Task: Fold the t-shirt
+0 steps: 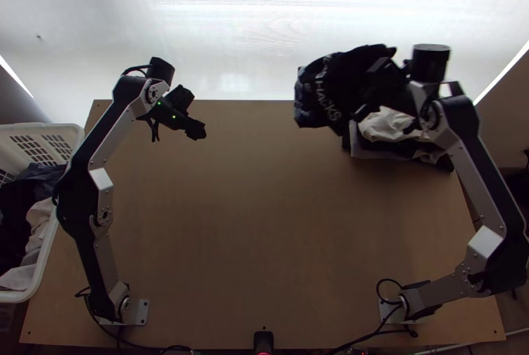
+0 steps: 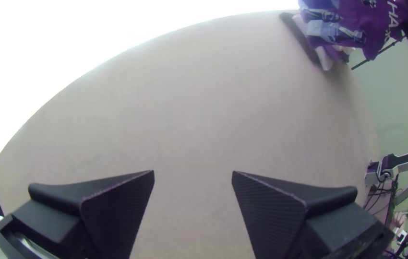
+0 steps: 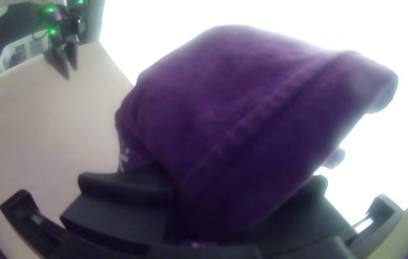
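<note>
The t-shirt (image 1: pixel 324 94), which is dark with white print, hangs bunched from my right pincer (image 1: pixel 369 90). In the top view, it extends from this pincer towards the side of my left pincer (image 1: pixel 196 130). A pile (image 1: pixel 387 125) of light and dark cloths lies on the bench (image 1: pixel 264 223), just to the near side of my right pincer. My left pincer is well apart from the t-shirt, and a basket (image 1: pixel 13 297) with clothes stands nearer and further left than it.

In the left wrist view, my left pincer (image 2: pixel 193 173) is wide, and between its fingers I see the bench top.

In the right wrist view, my right pincer (image 3: pixel 233 192) holds the t-shirt between its fingers, and a long ridge runs along the cloth. Which part is gripped, I cannot tell.
</note>
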Controlling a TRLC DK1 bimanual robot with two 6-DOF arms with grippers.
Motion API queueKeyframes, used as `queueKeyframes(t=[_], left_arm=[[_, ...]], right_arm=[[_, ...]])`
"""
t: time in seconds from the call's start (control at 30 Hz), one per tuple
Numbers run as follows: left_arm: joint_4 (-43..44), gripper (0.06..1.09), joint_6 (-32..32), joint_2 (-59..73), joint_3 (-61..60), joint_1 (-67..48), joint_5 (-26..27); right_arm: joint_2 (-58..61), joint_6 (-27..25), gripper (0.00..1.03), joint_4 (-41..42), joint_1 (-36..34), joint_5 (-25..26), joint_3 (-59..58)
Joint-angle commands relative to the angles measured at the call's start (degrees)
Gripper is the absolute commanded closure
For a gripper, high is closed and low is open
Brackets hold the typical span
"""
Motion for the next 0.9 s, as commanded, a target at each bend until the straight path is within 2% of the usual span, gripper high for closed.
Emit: queueKeyframes(t=[0.0,0.17,0.33,0.7,0.87], left_arm=[[0.4,0.28,-0.1,-0.2,0.0,-0.5,0.4],[0.3,0.28,0.0,-0.2,-0.1,-0.3,0.4],[0.3,0.28,-0.1,0.0,-0.1,-0.1,0.4],[0.3,0.28,-0.9,0.2,0.1,-0.5,0.4],[0.2,0.29,-1.2,-0.2,0.1,-0.6,0.4]], right_arm=[[-1.7,-4.0,1.00,2.2,-13.4,-6.2,1.0],[2.6,-3.9,1.00,0.3,-20.3,-13.4,5.7],[8.8,-3.5,1.00,-10.0,-24.3,-19.9,16.0],[11.1,-3.0,1.00,-14.6,-25.0,-20.0,22.3],[12.8,-3.0,1.00,-19.5,-25.9,-19.7,24.7]])
